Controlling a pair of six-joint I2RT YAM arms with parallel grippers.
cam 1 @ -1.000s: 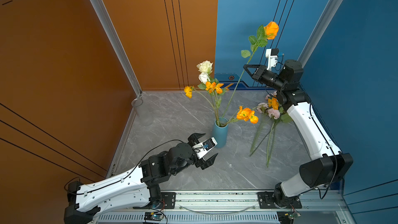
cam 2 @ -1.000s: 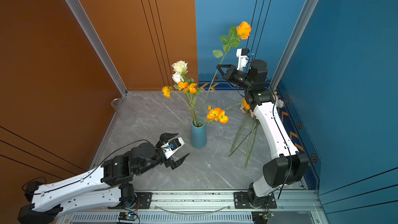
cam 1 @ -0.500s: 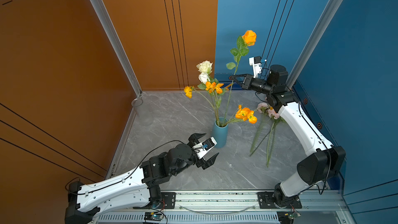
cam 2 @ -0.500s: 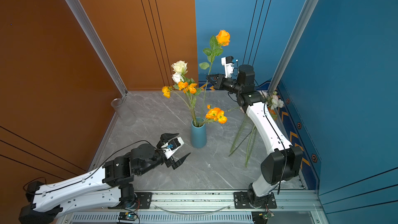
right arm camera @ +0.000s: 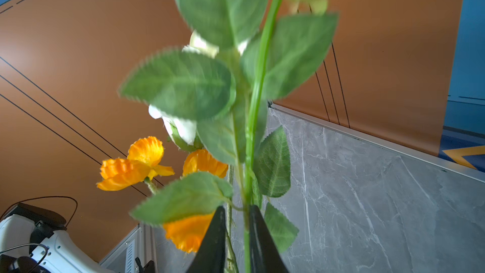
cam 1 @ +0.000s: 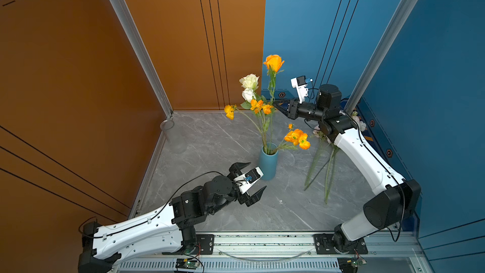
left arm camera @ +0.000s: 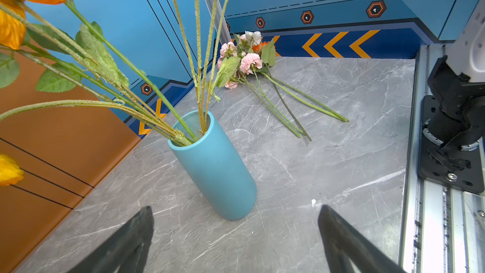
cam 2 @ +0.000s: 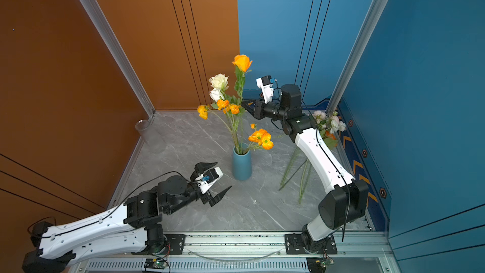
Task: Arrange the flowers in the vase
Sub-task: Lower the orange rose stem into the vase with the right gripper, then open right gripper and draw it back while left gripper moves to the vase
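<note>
The right gripper (right arm camera: 237, 208) has its black, pointed fingers a narrow gap apart. The gap is wider than the smooth green stem (right arm camera: 258, 74) running up between them, among serrated leaves (right arm camera: 183, 85). In both top views this arm reaches in high and level, elbow bent, with its tip at the tall orange rose (cam 1: 273, 62), whose stem goes down into the vase (cam 1: 268, 164). The vase is a matte blue cylinder, upright on the grey marbled table (cam 1: 210, 140). It also holds white roses (cam 1: 249, 81) and ruffled orange poppies (cam 1: 296, 136). The left gripper (cam 1: 256, 177) hovers well above the table near the vase, jaws spread wide and empty. More flowers (left arm camera: 246, 56), pink and white, lie flat well right of the vase. A clear glass (cam 1: 170, 132) stands in the far left corner.
</note>
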